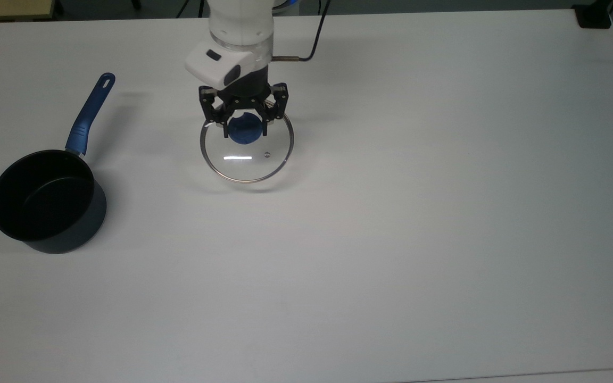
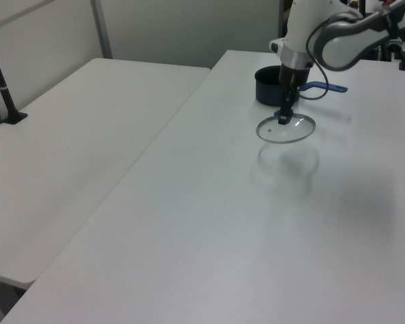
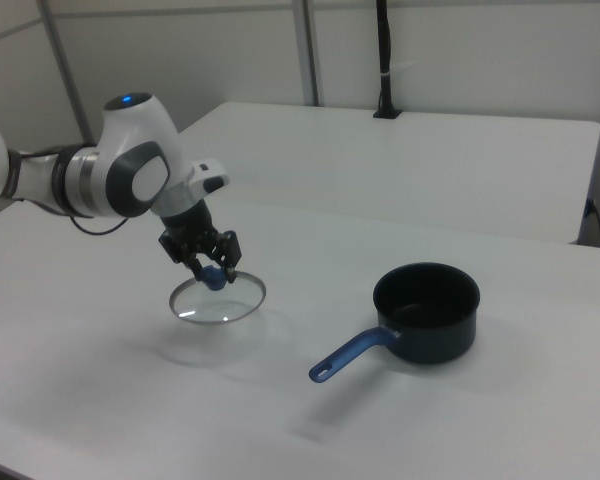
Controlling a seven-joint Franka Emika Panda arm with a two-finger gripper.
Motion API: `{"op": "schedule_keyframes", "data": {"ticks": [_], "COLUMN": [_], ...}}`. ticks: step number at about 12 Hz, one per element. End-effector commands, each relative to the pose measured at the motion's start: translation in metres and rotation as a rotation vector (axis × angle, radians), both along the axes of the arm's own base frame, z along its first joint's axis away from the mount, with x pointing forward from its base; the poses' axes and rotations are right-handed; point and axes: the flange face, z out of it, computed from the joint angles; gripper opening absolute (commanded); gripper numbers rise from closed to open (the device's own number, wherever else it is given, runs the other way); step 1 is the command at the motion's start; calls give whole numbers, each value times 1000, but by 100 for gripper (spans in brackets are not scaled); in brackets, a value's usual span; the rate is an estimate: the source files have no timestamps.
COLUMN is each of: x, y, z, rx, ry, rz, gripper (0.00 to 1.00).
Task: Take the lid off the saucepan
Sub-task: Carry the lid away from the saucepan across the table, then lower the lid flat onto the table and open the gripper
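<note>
In the top view, the tool (image 1: 245, 125) is clamped on the blue knob of the lid (image 1: 247, 159). The saucepan (image 1: 46, 203) sits open, well apart, at the top view's left.

In the left view, the lid (image 2: 285, 129) hangs above the tabletop (image 2: 223, 223).

In the right view, the saucepan (image 3: 427, 312) stands near the lid (image 3: 218, 297).

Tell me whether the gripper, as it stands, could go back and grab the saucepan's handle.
Probably not yet: the gripper is shut on the lid, held above the table. Otherwise the way to the saucepan handle looks free.
</note>
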Motion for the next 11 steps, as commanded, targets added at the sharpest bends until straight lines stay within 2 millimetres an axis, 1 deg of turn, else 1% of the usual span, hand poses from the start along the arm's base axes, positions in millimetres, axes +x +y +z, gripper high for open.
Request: {"op": "schedule_keyframes", "data": {"ticks": [1,2,4,6,8,9,10,11], "x": [-15,-14,-12,-9,-9,-8,-7,-6], "y": [19,21,36,39,40,40,38,33], "z": [-22,-32,-47,-63,-74,-76,-76,-74], "rx": [-18,-31,-36,-60,-69,-71,-72,-72], "ry": [-5,4,0,5,21,26,27,26], "rz": [-48,-71,-93,-90,-88,-88,-91,-101], "gripper": [59,59,59,59,65,66,80,97]}}
